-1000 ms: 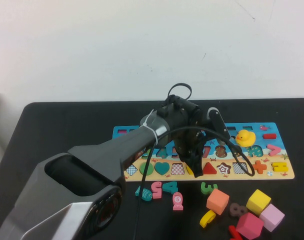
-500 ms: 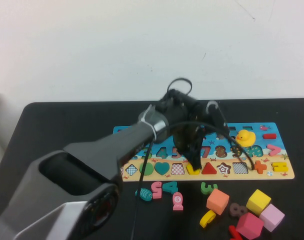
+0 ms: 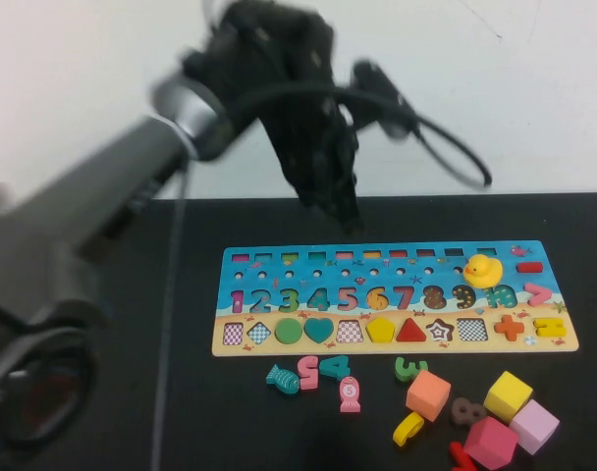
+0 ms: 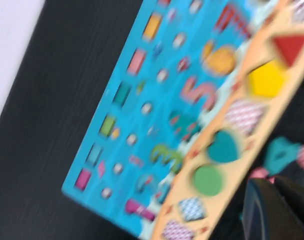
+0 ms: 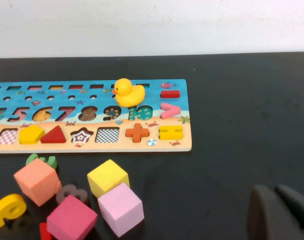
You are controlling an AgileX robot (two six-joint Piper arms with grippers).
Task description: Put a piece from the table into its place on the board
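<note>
The yellow pentagon piece (image 3: 380, 330) lies flat in its recess in the tan strip of the board (image 3: 279, 260), between a checkered slot and the red triangle. It also shows in the left wrist view (image 4: 265, 79) and the right wrist view (image 5: 31, 134). My left gripper (image 3: 346, 211) is raised high above the table (image 3: 112, 294), over the board's far edge. It is shut and empty in its wrist view (image 4: 271, 182). My right gripper (image 5: 274, 190) is shut and empty, well above bare table to the right of the board. It is out of the high view.
A yellow rubber duck (image 3: 482, 269) sits on the board's right part. In front of the board lie loose numbers (image 3: 307, 372), a curved yellow piece (image 3: 408, 429) and orange (image 3: 428, 394), yellow (image 3: 508, 393), pink (image 3: 534, 426) and red (image 3: 490, 443) cubes.
My left gripper has lifted from the board's shape strip up and back. The yellow pentagon it covered now lies uncovered in its recess.
</note>
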